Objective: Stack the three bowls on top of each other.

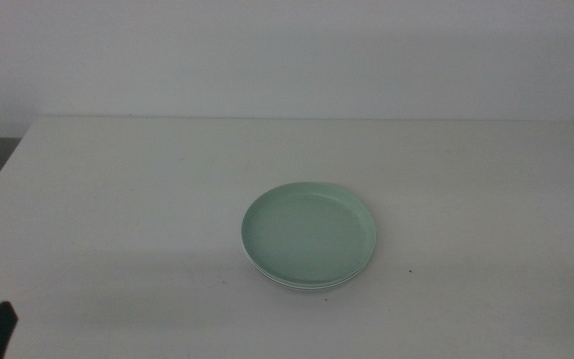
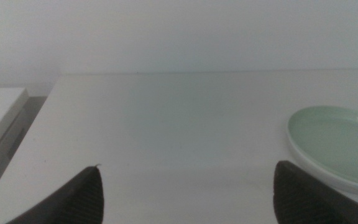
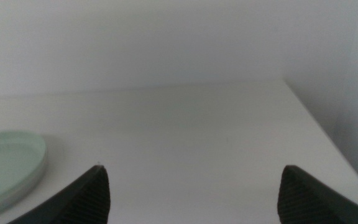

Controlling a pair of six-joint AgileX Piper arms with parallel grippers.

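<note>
Stack looks done: mint green shallow round bowl [image 1: 309, 233] sits on top, mid-table, a white rim [image 1: 297, 286] showing under it; we can't make out a grey bowl in the pile. We'd judge these light, stiff, smooth plastic, likely slippery; the low rim is the only place to pinch, from the side. Left gripper [image 2: 188, 193] is raised near the table's front-left corner, jaws spread wide, holding nothing. Right gripper [image 3: 191, 193] the same on the other side, out of the middle view. White tabletop [image 1: 118, 199] gives us open room all round; edges well apart from the stack.
</note>
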